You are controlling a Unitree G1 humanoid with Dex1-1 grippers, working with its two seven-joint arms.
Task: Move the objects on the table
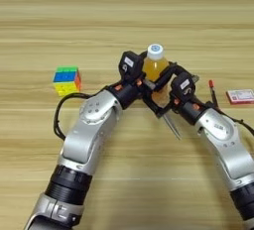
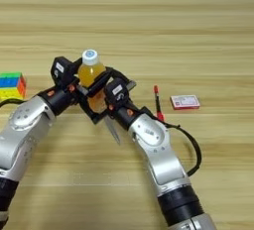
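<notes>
Wooden plank surface (image 1: 127, 21) is seen from above. Orange-juice bottle (image 1: 155, 65) with white cap stands upright near the middle, flanked by both arms. Left end effector (image 1: 145, 81) is pressed against the bottle's left side; right end effector (image 1: 166, 78) is open around it. Whether the left one is clenched on the bottle cannot be told. Scissors (image 1: 171, 123) are partly visible under the right arm. Puzzle cube (image 1: 67, 80) lies well apart to the left. Red pen (image 1: 213, 91) and red-and-white card (image 1: 240, 96) lie to the right, apart from each other.
</notes>
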